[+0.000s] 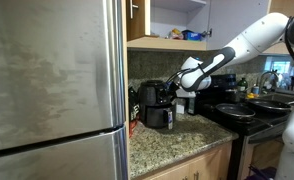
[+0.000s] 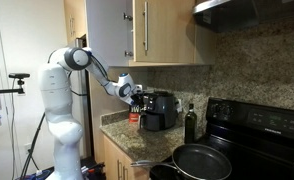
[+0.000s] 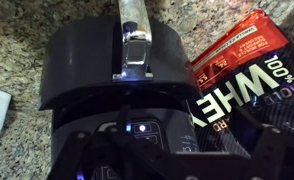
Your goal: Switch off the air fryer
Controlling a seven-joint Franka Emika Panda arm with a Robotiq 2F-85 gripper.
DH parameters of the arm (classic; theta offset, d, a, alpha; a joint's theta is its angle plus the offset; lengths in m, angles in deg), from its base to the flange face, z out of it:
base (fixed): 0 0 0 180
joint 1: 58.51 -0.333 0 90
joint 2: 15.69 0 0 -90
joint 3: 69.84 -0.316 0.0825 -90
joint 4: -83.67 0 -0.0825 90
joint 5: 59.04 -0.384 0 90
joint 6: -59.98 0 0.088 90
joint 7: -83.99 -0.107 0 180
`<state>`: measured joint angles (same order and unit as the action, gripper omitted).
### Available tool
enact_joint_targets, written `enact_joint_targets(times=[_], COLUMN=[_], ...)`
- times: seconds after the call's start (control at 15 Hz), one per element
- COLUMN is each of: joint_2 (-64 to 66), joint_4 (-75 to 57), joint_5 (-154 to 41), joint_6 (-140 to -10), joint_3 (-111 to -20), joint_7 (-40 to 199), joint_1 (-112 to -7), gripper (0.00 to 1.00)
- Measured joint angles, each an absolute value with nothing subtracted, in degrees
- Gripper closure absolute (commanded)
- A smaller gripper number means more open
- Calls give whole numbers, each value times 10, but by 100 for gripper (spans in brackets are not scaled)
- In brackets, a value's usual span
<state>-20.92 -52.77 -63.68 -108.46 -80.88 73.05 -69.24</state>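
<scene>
In the wrist view the dark fingers [image 3: 272, 155] stand wide apart, holding nothing, close over the glossy top of the air fryer [image 3: 107, 90], where a small blue light [image 3: 137, 128] glows. Farther on, its drawer handle [image 3: 133, 45] juts over the speckled worktop [image 3: 27, 30], with a red bag [image 3: 242, 65] just beside the fryer on the right. In an exterior view the fryer stands on the worktop between a steel fridge [image 1: 47, 80] and a black stove [image 1: 252, 115].

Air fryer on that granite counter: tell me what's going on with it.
A white robot arm holds its tool close over the squat black rounded air fryer on the speckled granite counter, jaws apart and gripping nothing. In the wrist view a small light glows on the fryer's top panel, so it looks not yet switched off. A red whey bag lies beside it.
</scene>
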Motion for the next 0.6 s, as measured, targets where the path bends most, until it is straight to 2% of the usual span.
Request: enact_joint_targets(times=[0.6], joint_2=[-152], joint_4=[-488], joint_5=[-671], joint_6=[-1049], joint_3=[-813], joint_7=[733], joint_1=[-704], gripper=[0])
